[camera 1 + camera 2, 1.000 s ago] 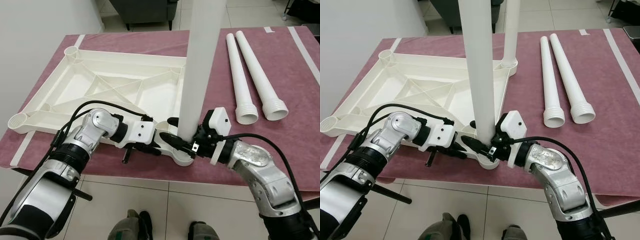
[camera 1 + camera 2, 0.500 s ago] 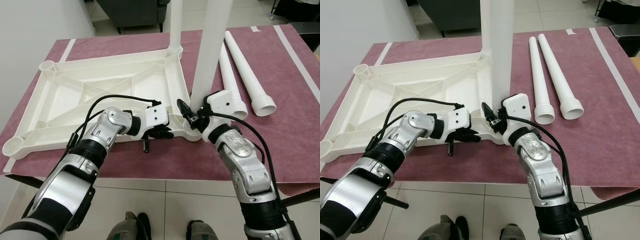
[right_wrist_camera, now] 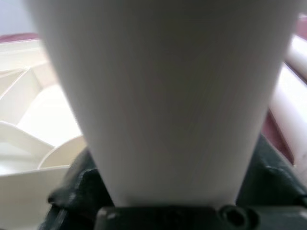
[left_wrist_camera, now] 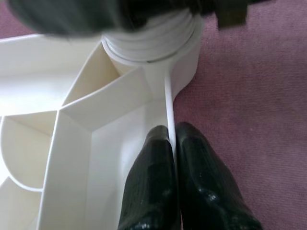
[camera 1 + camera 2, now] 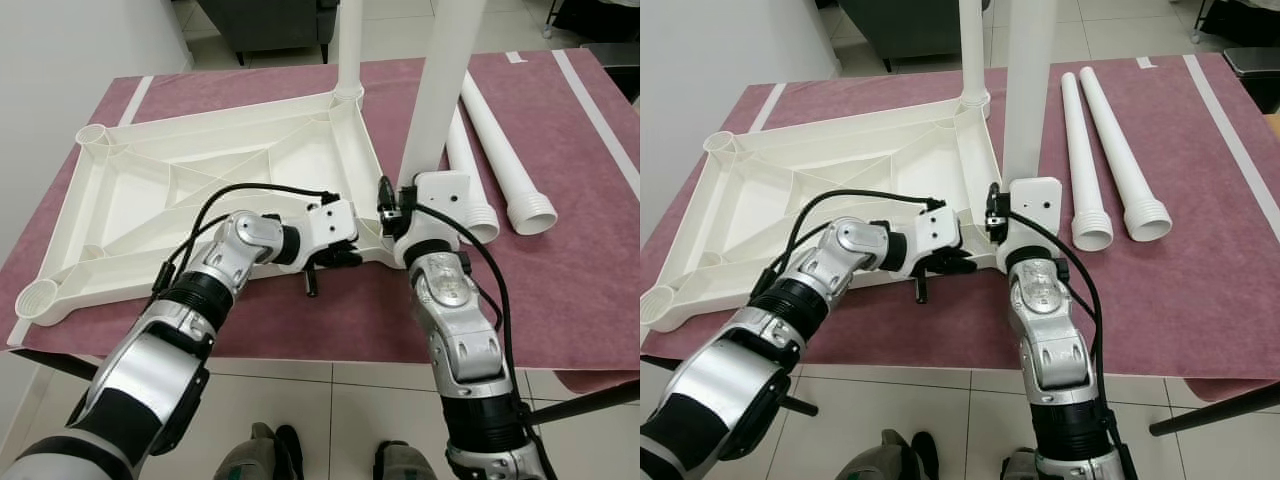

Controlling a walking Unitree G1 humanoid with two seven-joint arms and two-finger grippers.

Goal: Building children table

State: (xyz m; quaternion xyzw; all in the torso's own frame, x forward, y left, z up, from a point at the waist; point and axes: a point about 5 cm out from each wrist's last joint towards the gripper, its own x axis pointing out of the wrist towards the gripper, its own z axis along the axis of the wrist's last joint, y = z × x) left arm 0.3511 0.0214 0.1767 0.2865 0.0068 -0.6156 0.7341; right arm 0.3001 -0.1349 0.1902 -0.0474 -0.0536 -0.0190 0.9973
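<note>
A white table top [image 5: 180, 190] lies upside down on the maroon-covered table [image 5: 560, 270]. One white leg [image 5: 348, 50] stands in its far right corner. A second upright leg [image 5: 440, 90] stands in the near right corner socket [image 4: 153, 38], and my right gripper [image 5: 395, 215] is shut on its base. Up close the leg [image 3: 163, 96] sits between that gripper's dark fingers. My left gripper [image 5: 335, 258] is shut on the table top's thin rim [image 4: 169, 96] just beside that socket. Two loose legs [image 5: 470, 150] [image 5: 515, 140] lie side by side to the right.
The table's front edge [image 5: 330, 345] runs close below both arms, with tiled floor and my feet [image 5: 270, 460] beneath. A dark armchair [image 5: 270, 20] stands behind the table. A white wall [image 5: 60, 60] rises at the left. A dark pole [image 5: 590, 400] slants at the lower right.
The table top's near right corner has slid back from the front edge and turned. My right wrist has swung round the leg to its near side. The camera has also shifted.
</note>
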